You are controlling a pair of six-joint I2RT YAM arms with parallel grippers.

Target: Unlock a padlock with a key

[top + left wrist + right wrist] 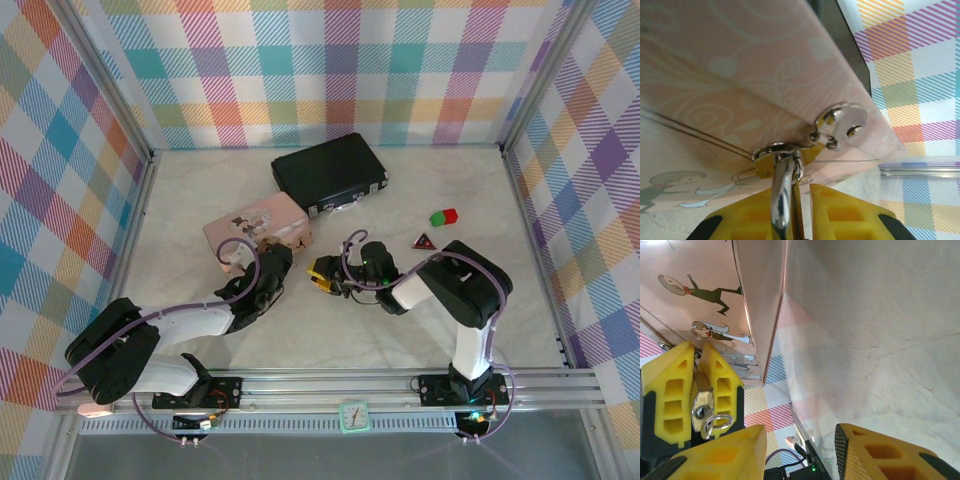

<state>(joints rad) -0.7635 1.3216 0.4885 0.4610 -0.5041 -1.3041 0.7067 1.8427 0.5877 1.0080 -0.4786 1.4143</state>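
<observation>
- Padlock [781,196] pinched between the yellow fingers of the left gripper [790,192]. The silver shackle rises out of the narrow gap, with a sliver of brass body just beside it.
- Shackle threads the metal loop of a hasp [840,120] riveted to the pink box [740,60]. The lock hangs at the box's front edge.
- Left gripper jaws pressed close on the lock, one finger on either side.
- In the right wrist view, the key [702,411] sits at the lock's underside between the left fingers, with a thin wire ring at its head. How far in it is seated, I cannot tell.
- Right gripper [800,427] has its jaws partly open. It grips nothing and sits just beside the left gripper, apart from the key.
- From overhead, both arms meet in front of the pink box near the middle of the table [180,200].
- Black case [330,172] lies behind the box.
- Green-and-red block [443,217] and red triangle piece [425,240] lie off to the right, well apart from the lock.
</observation>
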